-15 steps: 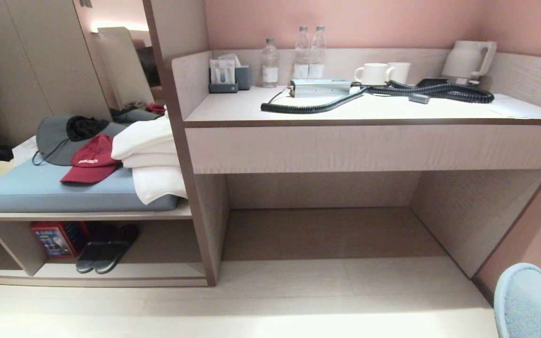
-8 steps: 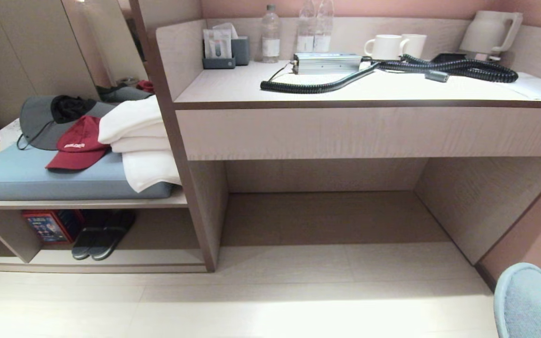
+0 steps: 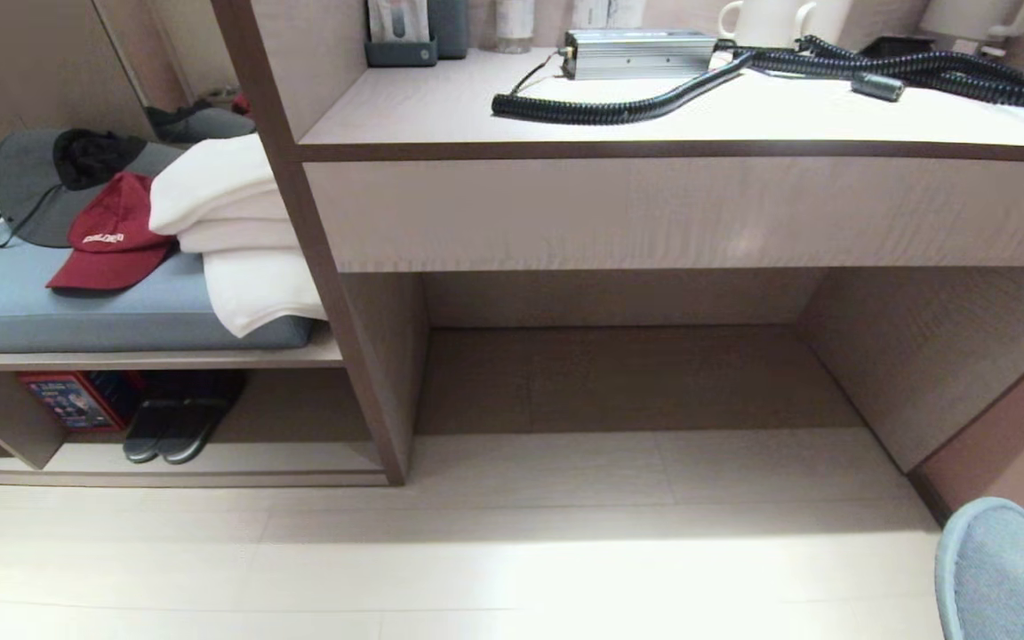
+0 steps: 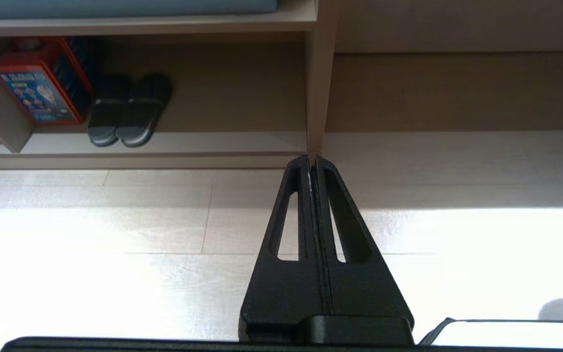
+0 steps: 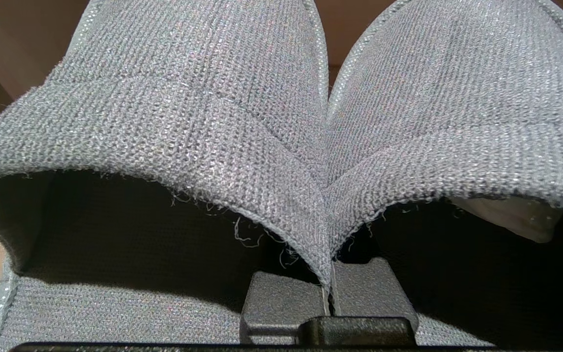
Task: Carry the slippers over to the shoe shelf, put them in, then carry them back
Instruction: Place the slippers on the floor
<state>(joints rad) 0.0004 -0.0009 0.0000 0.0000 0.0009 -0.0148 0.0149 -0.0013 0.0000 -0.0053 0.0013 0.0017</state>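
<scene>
- The slippers (image 5: 188,122), a grey knitted pair, are held side by side in the right gripper (image 5: 329,293), whose fingers are pinched on the two inner edges where these meet.
- A blue-grey sole is seen low at the right of the head view, well apart from the shoe shelf (image 3: 210,458).
- A dark pair (image 3: 165,427) and a red box (image 3: 68,400) are kept in that shelf.
- The left gripper (image 4: 311,164) is pressed together, empty, above the pale floor (image 4: 115,220).

Grey knitted-cloth slippers (image 5: 281,122) look rough and fraying at the edges. The pale wood-grain shoe shelf (image 3: 210,458) is matt; the pale tiled floor (image 3: 512,551) glossy.
</scene>
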